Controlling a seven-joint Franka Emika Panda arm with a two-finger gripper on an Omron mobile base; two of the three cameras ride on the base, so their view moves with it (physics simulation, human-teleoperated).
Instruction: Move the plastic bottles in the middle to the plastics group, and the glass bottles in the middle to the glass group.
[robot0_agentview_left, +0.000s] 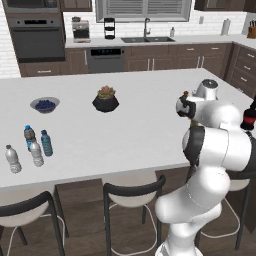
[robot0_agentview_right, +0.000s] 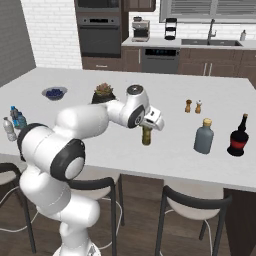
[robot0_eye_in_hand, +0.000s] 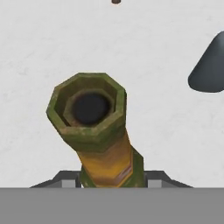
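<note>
My gripper (robot0_agentview_right: 148, 128) is shut on the neck of the slim amber-brown bottle (robot0_agentview_right: 146, 136), which stands upright over the middle of the white island counter (robot0_agentview_right: 165, 155). In the hand view I look down into the bottle's open mouth (robot0_eye_in_hand: 90, 108), with a dark fingertip (robot0_eye_in_hand: 69, 182) on each side of the neck. To its right stand the squat grey-blue bottle with a yellow stopper (robot0_agentview_right: 204, 136) and the dark red-labelled bottle (robot0_agentview_right: 238, 136). At the counter's far left, the translucent blue bottle (robot0_agentview_left: 46, 143) and a whitish one (robot0_agentview_left: 36, 152) stand among the clear water bottles (robot0_agentview_left: 13, 159).
A dark potted plant (robot0_agentview_left: 105, 102) and a bowl of blueberries (robot0_agentview_left: 45, 105) sit on the counter's far half. Two small shakers (robot0_agentview_right: 193, 106) stand behind the amber bottle. Black stools (robot0_agentview_left: 132, 192) line the near edge.
</note>
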